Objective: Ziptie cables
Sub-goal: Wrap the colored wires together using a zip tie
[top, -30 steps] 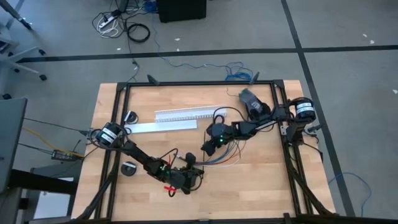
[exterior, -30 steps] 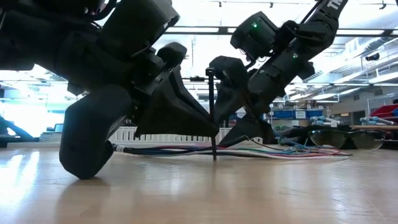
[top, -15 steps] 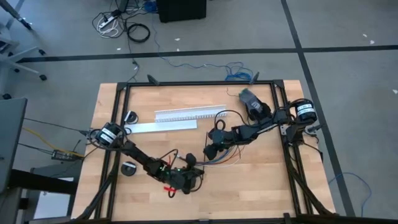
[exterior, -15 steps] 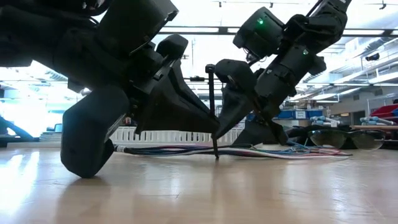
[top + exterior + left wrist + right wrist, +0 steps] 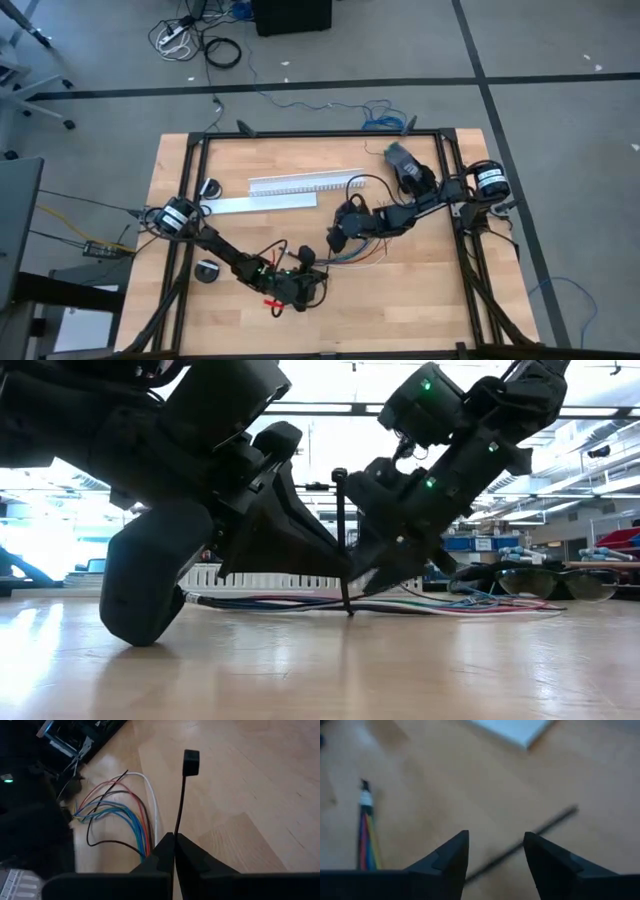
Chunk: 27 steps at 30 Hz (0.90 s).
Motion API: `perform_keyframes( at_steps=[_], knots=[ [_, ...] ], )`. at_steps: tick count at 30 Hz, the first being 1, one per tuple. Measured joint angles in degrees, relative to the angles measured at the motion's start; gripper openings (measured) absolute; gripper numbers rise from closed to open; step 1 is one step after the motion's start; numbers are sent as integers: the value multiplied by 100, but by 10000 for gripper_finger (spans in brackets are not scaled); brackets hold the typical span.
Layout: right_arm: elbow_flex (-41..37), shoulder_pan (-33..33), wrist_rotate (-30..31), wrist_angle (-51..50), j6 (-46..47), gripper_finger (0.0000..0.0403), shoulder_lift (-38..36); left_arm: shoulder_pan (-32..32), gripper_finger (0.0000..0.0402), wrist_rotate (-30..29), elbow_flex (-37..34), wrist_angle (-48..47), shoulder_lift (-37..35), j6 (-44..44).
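A: What is seen at the bottom centre of the frame?
B: The left gripper (image 5: 174, 851) is seen with its jaws pressed together on the ziptie (image 5: 181, 805), which is held upright, its square head at the upper centre.

A: And what is found to the left?
B: The cables (image 5: 131, 817) are spread across the pale wooden counter (image 5: 250, 785), fanned toward dark robot hardware at the left edge.

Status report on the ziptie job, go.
Left tool shut on ziptie, strip held upright. Right tool open, low over the table, ziptie between its fingers. Cables flat on table beside the ziptie, not yet tied. No obstruction seen.
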Motion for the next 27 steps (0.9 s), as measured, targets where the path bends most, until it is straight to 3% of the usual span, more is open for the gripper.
perform_keyframes(
  at_steps=[6, 11, 27],
  knots=[
    [94, -42, -198, 61, -1112, 182, 0, 20, 0, 182, 4, -15, 0, -4],
    [95, -379, -176, -389, -1116, 183, 0, 32, 0, 501, 8, -4, 0, 41],
    [-185, -1013, -744, -100, -795, 184, 0, 20, 0, 686, 20, -109, -4, 15]
  ],
)
